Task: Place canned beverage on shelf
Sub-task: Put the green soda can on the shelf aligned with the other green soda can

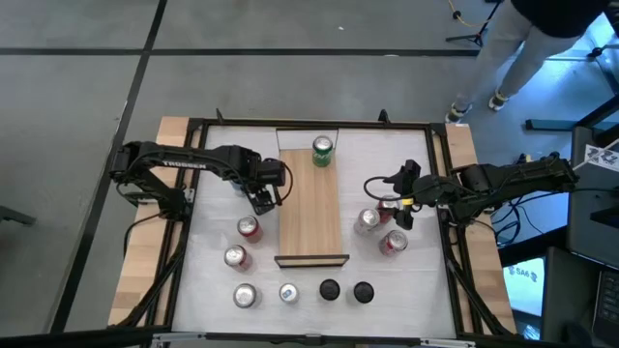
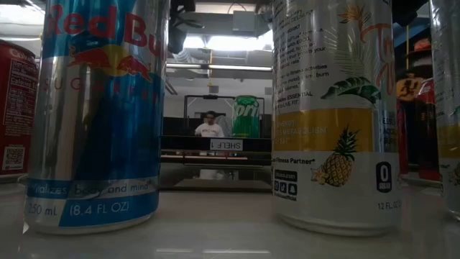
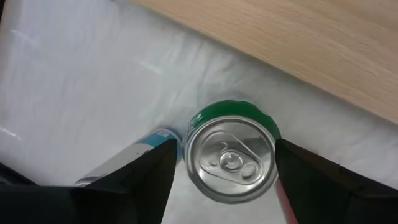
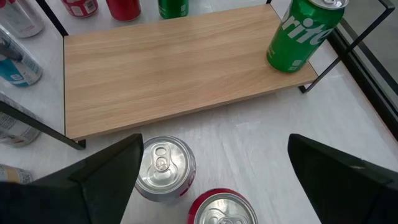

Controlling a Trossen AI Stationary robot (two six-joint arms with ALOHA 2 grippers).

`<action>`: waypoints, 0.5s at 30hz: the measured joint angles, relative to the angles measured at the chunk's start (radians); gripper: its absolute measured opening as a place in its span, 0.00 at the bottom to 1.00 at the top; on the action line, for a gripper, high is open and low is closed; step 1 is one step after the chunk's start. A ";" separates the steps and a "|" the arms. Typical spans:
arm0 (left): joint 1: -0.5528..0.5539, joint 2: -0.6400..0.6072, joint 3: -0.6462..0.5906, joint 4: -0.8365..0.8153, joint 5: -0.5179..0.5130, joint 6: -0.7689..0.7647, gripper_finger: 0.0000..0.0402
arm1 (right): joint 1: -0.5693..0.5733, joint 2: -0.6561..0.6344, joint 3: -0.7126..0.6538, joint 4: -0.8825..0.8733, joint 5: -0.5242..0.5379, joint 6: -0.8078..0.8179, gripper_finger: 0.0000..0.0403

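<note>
The light-wood shelf (image 1: 309,217) lies in the middle of the white table. A green Sprite can (image 1: 322,150) stands upright on its far end and also shows in the right wrist view (image 4: 305,31). My left gripper (image 1: 263,198) is open just left of the shelf. Its fingers stand on either side of a second green can (image 3: 231,158), which is upright on the table with its silver top up. My right gripper (image 1: 401,208) is open right of the shelf, above a silver-topped can (image 4: 163,168) and a red can (image 4: 222,211).
Two red cans (image 1: 250,227) (image 1: 235,256) stand left of the shelf. A silver can (image 1: 245,295), a blue can (image 1: 288,293) and two black-topped white cans (image 1: 329,289) (image 1: 363,291) line the near edge. A person (image 1: 503,58) stands beyond the far right corner.
</note>
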State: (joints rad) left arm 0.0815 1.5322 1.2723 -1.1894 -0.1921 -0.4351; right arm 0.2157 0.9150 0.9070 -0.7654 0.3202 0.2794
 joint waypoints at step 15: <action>0.028 -0.001 -0.008 0.007 0.046 -0.001 0.65 | 0.000 0.000 0.000 0.000 0.000 0.000 0.98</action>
State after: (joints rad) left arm 0.1098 1.5311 1.2644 -1.1828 -0.1457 -0.4358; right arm 0.2157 0.9150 0.9070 -0.7654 0.3202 0.2794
